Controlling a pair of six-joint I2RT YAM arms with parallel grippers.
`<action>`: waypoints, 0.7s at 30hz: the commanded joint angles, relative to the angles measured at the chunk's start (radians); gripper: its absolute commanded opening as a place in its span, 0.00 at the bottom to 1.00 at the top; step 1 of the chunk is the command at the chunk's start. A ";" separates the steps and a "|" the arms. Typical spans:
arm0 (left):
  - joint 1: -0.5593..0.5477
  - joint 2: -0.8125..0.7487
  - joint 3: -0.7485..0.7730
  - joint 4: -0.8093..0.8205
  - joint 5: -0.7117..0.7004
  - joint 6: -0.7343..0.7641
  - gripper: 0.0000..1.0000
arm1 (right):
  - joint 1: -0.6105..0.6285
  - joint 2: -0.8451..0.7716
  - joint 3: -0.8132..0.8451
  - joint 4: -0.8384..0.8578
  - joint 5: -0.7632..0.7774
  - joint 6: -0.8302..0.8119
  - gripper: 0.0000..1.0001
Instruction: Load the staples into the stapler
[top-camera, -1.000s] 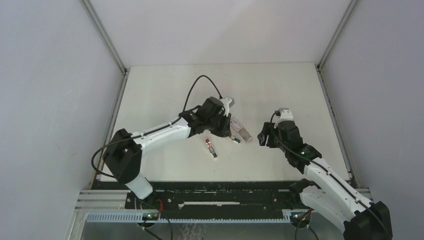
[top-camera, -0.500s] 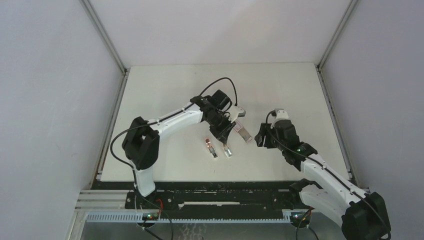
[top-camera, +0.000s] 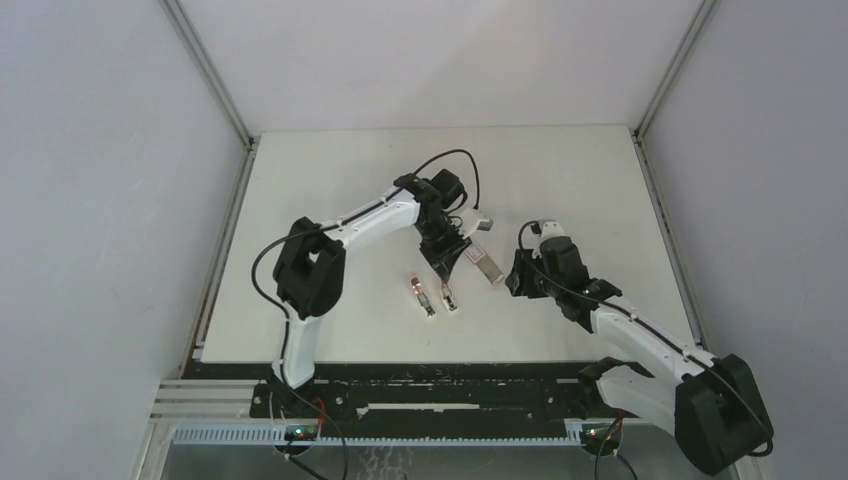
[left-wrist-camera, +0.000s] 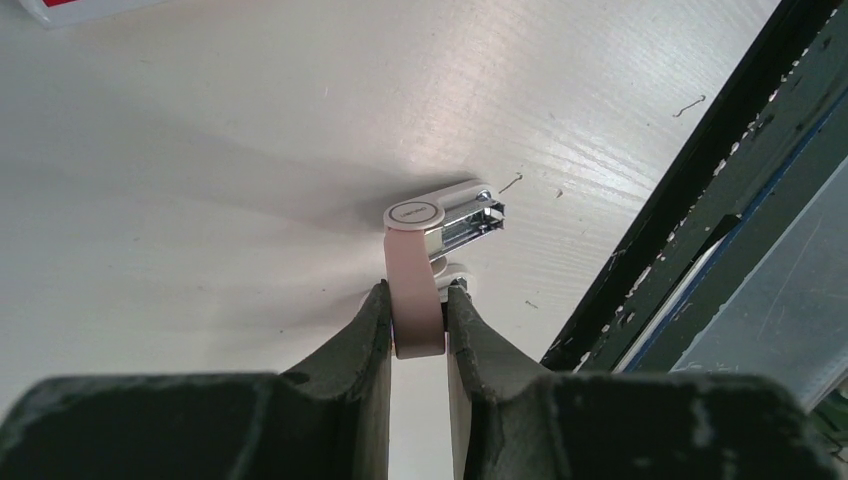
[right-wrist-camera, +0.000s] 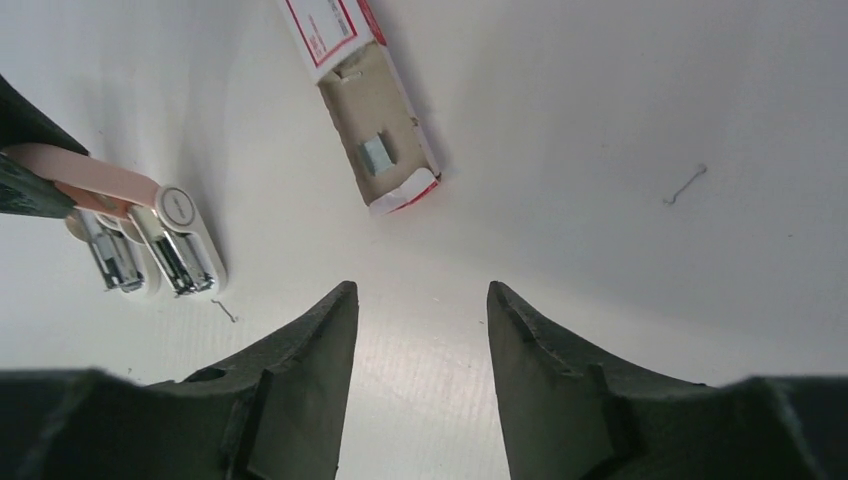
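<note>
My left gripper (left-wrist-camera: 415, 300) is shut on the pink top arm of a small stapler (left-wrist-camera: 440, 215). The stapler is swung open, with its white hinge and chrome magazine resting on the table. From above, this stapler (top-camera: 448, 297) lies just below the left gripper (top-camera: 443, 270). The staples (right-wrist-camera: 377, 153), a short grey block, sit inside the opened pinkish box (right-wrist-camera: 385, 95) with its red-marked label. My right gripper (right-wrist-camera: 420, 300) stands open over bare table, a little short of the box's near end. In the top view it (top-camera: 520, 275) is right of the box (top-camera: 484, 263).
A second pink mini stapler (top-camera: 422, 294) lies just left of the held one. Bent loose staples are scattered on the table (right-wrist-camera: 685, 183), (right-wrist-camera: 228, 312). The table's dark front rail (left-wrist-camera: 690, 190) runs close past the held stapler.
The left arm has swung the held stapler toward the near side, down beside the second stapler. The right gripper has edged left toward the box and its jaws have narrowed slightly.
</note>
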 joint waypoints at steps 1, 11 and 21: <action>0.010 0.017 0.074 -0.035 0.041 0.046 0.16 | -0.001 0.072 0.041 0.049 -0.029 -0.033 0.47; 0.033 0.025 0.090 -0.005 0.029 0.027 0.42 | 0.043 0.263 0.179 0.017 -0.039 -0.086 0.30; 0.064 -0.197 -0.058 0.274 0.012 -0.064 0.62 | 0.054 0.431 0.282 0.025 -0.064 -0.130 0.25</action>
